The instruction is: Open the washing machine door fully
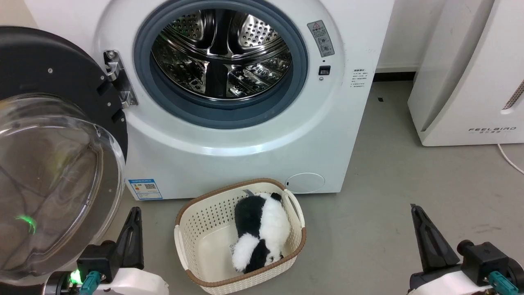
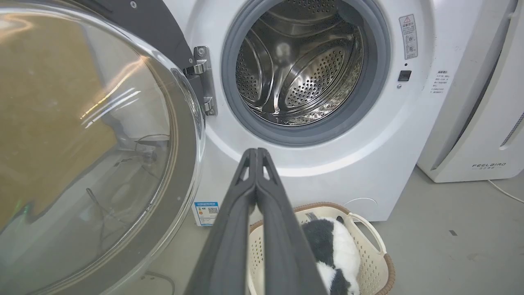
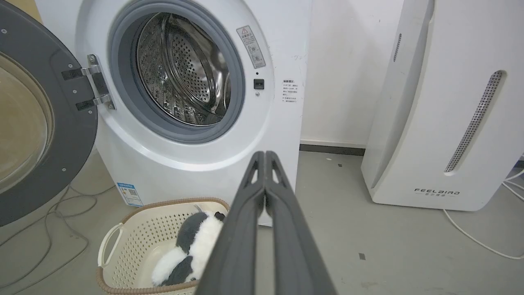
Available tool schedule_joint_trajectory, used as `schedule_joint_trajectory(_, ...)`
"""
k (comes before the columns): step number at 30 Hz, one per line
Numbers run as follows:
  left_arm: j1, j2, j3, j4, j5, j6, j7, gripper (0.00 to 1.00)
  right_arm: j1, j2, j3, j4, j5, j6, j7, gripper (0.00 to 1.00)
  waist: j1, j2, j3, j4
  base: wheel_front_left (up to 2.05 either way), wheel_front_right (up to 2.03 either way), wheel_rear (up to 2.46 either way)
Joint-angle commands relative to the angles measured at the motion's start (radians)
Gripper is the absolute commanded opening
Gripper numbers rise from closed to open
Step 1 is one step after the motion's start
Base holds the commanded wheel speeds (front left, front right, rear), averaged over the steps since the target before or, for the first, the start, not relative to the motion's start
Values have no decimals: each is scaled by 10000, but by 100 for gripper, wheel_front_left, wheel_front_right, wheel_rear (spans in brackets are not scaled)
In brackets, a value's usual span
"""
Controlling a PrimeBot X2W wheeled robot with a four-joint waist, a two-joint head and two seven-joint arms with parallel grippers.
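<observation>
Though seemingly near full swing, check washing machine door (image 1: 53, 82), hanging left of washing machine (image 1: 245, 155), for leftover travel; nudge black rim outward with left gripper (image 1: 134, 216), clenched empty near it; keep right gripper (image 1: 416, 213), also clenched empty, clear of basket (image 1: 196, 229)

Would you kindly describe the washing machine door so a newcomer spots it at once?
Start at the big white washing machine. The washing machine door hangs open at its left: round, black, with a bulging clear glass bowl, unlike the grey-ringed drum opening.
</observation>
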State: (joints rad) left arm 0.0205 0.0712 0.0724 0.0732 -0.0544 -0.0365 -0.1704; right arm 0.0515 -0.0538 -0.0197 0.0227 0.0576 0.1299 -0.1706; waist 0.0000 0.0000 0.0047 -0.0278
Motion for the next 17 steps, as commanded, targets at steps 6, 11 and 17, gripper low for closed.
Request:
schedule_joint_trajectory(6, -76, -60, -87, -104, 104, 78, 153, 0, -170, 14, 35, -80, -143, 3, 144, 0, 0, 0, -3, 21, 0, 0, 0)
schedule_joint_trajectory(11, -84, -70, -129, -145, 133, 97, 254, 0, -192, 15, 46, -90, -172, 3, 246, 0, 0, 0, -6, 38, 0, 0, 0)
schedule_joint_trajectory(17, -94, -82, -179, -195, 168, 120, 377, 0, -220, 17, 59, -101, -206, 4, 370, 0, 0, 0, -10, 58, 0, 0, 0)
